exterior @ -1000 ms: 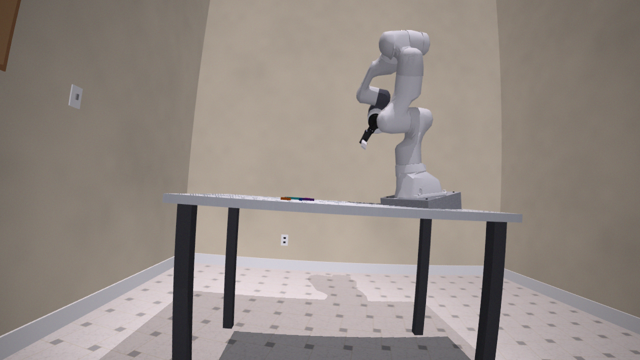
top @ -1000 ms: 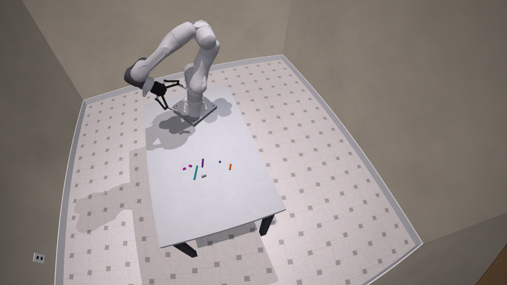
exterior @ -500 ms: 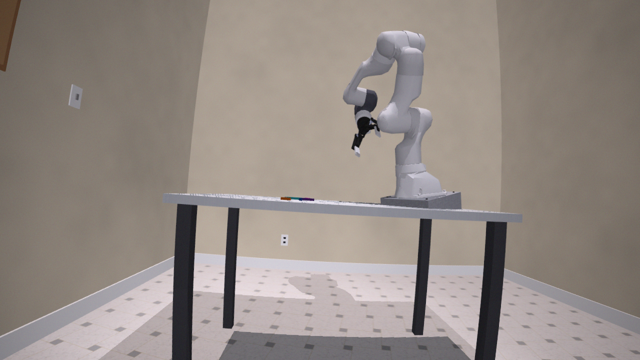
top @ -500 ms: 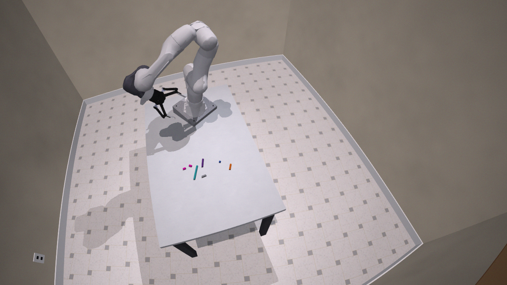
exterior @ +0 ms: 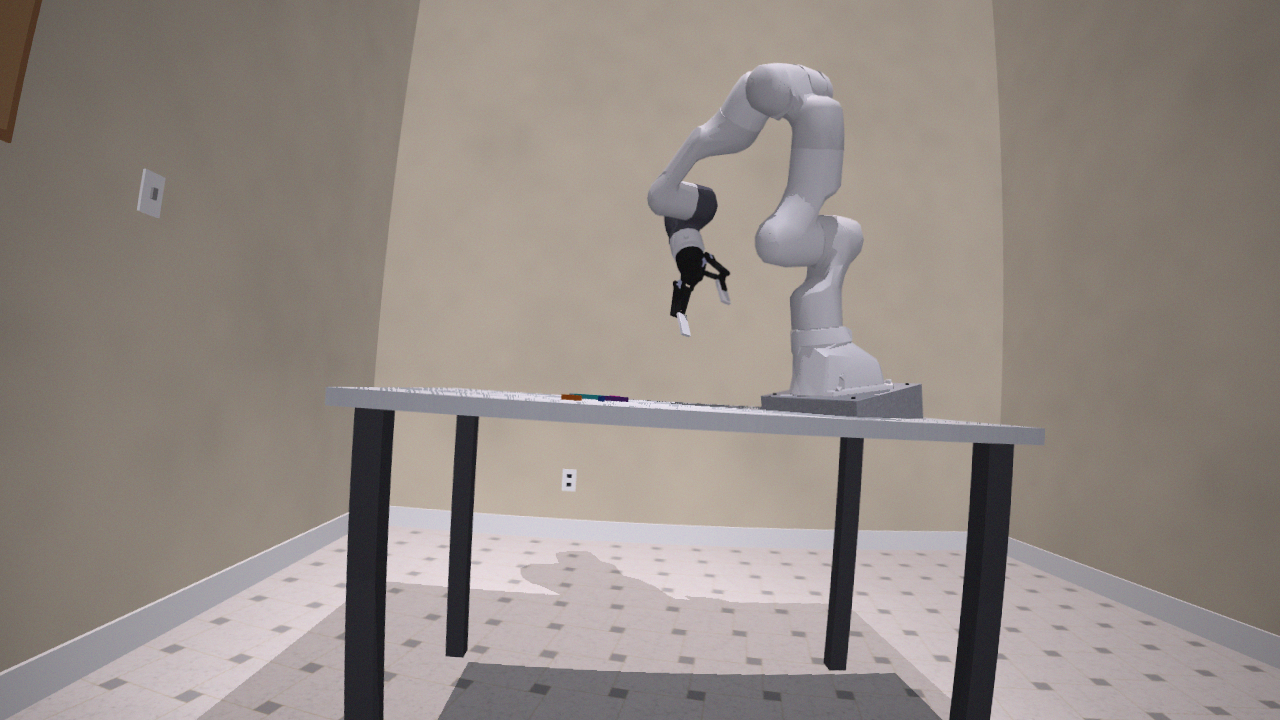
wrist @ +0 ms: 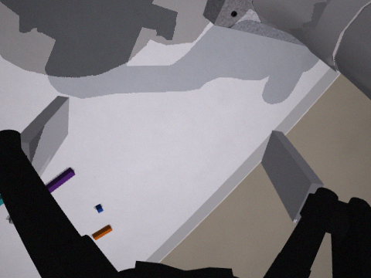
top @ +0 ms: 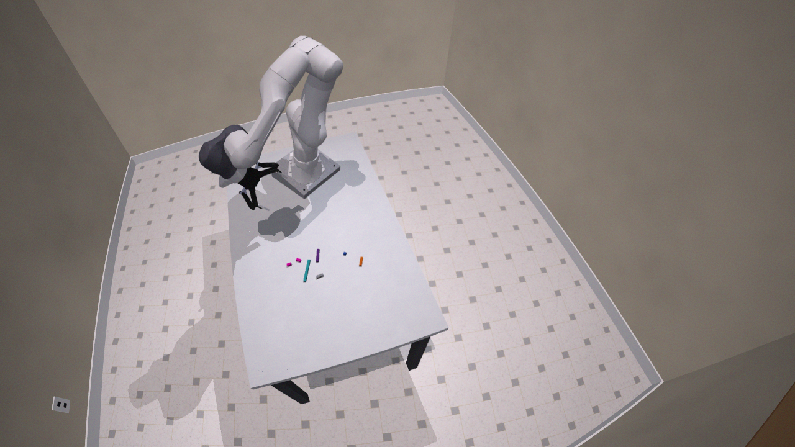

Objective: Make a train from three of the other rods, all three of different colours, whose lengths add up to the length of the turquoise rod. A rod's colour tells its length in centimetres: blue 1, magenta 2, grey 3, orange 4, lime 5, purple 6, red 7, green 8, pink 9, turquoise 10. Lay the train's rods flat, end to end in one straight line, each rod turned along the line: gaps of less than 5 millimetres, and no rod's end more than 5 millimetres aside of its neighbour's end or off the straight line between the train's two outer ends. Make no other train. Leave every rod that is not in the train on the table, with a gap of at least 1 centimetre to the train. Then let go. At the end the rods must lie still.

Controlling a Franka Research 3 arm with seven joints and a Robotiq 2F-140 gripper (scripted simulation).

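The purple rod is lying beside the turquoise rod; the grey rod and blue rod are lying apart. The gripper is hovering, fingers wide apart. Train assembly is presumably awaiting its first pick, requiring alignment across one rod.

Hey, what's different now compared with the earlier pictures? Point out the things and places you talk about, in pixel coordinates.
The end effector (top: 269, 189) (exterior: 705, 316) (wrist: 171, 131) has come down and swung towards the rods (top: 318, 255) (exterior: 615, 398) (wrist: 62, 180). Nothing was gripped or let go; it's open, as before. The rods visibly haven't moved.
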